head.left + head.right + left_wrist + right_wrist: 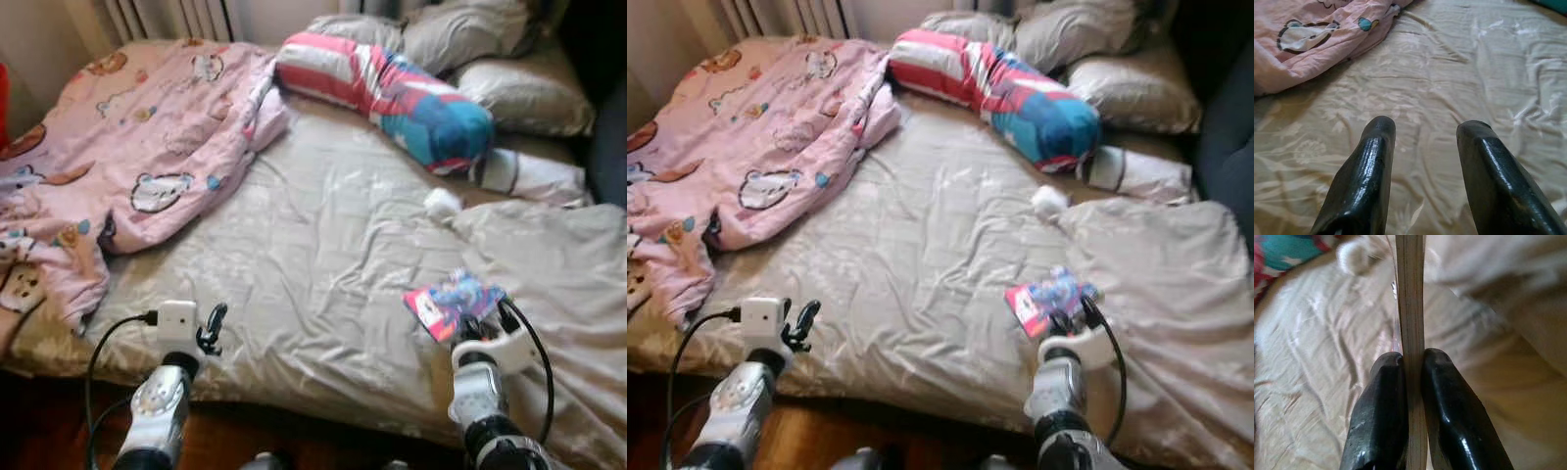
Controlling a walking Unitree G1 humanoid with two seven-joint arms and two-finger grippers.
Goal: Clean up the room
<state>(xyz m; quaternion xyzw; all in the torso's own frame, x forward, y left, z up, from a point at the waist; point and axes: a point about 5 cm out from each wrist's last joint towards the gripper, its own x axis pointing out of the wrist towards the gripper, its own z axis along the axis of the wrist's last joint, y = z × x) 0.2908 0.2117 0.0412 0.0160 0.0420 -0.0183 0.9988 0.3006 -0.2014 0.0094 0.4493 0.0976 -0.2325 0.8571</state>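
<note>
Right gripper: the right gripper [1413, 363] has its two black fingers clamped on the page edge of a thin book with a red and blue glossy cover [454, 305], held well above the wrinkled beige bedsheet [323, 255].
Left gripper: the left gripper [1425, 132] is spread wide and empty, high over bare sheet; the pink cartoon-bear quilt [137, 147] lies beyond it, to the robot's left.
Ahead of the right gripper: a small white balled sock or cloth [443, 203], then the red, white and blue striped bolster [392, 93] and grey pillows [519, 93].
Risk: the grip is judged narrow, near one edge only; a quick swing could let the book fan open, twist or slip out.
Hard to tell: the cover print is blurred; what the white ball is stays uncertain; the book's far end is cut off in the wrist view.
</note>
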